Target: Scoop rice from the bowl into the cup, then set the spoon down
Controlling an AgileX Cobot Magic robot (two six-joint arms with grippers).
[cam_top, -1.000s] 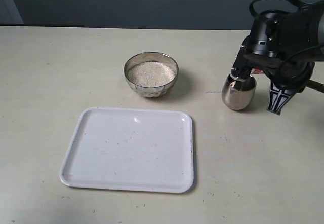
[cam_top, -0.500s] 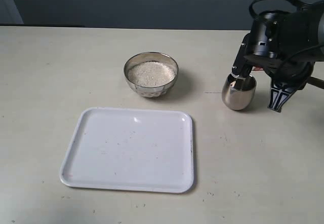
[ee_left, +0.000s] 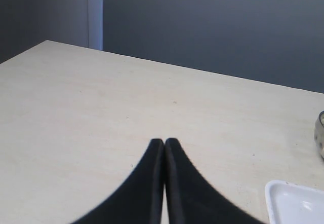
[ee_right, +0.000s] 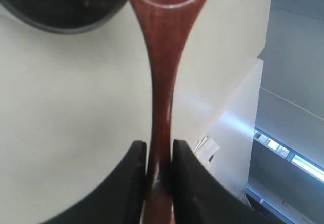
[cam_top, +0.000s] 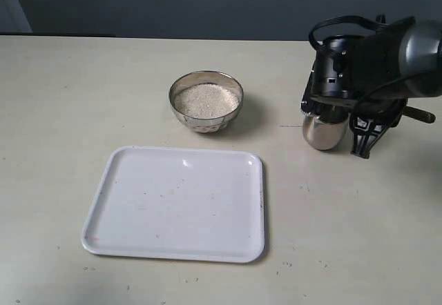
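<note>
Rice in bowl, spoon at cup
Left claw was pressed together over the table. A white tray lay near the bowl, which held a pale heap. Right claw was clamped on the spoon handle at the cup; its contents were hidden.

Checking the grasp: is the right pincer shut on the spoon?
Shut. In the right wrist view the right pincer clamps the spoon by its handle from both sides, with no gap visible.
</note>
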